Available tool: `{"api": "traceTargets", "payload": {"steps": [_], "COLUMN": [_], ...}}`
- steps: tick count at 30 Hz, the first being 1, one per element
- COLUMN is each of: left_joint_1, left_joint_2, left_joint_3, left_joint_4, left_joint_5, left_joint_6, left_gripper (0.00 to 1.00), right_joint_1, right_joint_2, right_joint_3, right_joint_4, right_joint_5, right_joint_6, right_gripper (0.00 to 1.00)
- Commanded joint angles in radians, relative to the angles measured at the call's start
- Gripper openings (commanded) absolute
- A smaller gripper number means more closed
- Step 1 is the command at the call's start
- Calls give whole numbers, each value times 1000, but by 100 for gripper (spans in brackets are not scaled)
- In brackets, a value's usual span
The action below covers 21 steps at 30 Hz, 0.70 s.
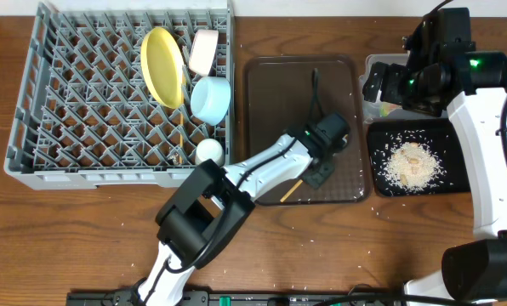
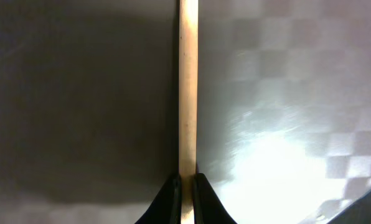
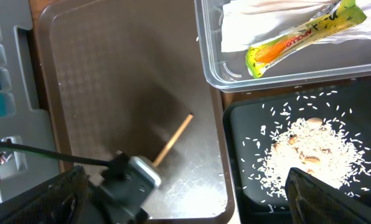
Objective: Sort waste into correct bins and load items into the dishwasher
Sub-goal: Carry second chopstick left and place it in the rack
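Pinching the wooden chopstick (image 2: 188, 93) across its long axis on the brown tray (image 1: 270, 110), the left gripper (image 2: 185, 182) is nearer the grey dish rack (image 1: 92, 174), which lies to its left

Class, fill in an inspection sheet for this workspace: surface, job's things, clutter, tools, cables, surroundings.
Surface: wooden table.
Job's things: dish rack holds yellow plate, white bowl, light-blue bowl, white cup; clear tub holds napkin and wrapper; black tray holds rice crumbs.
Clutter: brown tray.
Tools: left tool shut on chopstick over the brown tray; right tool open, empty.
Cables: black cable over brown tray.
Surroundings: nothing seen.
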Motion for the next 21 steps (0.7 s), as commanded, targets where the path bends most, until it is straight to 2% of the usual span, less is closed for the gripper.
{"api": "traceTargets", "payload": {"steps": [1,11,16,18,21], "left_joint_1": [73,296,441,509,604], "left_joint_2": [-101,-390,-477,-478,-459], "left_joint_3": [33,33,33,32,13], "left_joint_4": [-15,-31,-77,-99,-105], "left_joint_5": [-6,-9,-143,-207,-224], "left_joint_6": [-6,-16,-11,27,120], "left_gripper": [7,7,8,8,8], "right_joint_1": [5,5,5,5,5], "right_joint_2": [2,2,2,2,2], "right_joint_3": [5,5,5,5,5], "right_joint_4": [0,-1,0,0,0], "right_joint_5": [6,6,6,6,6], "right_joint_6": [-8,-8,-8,-8,-8], "right_gripper": [99,99,99,99,99]}}
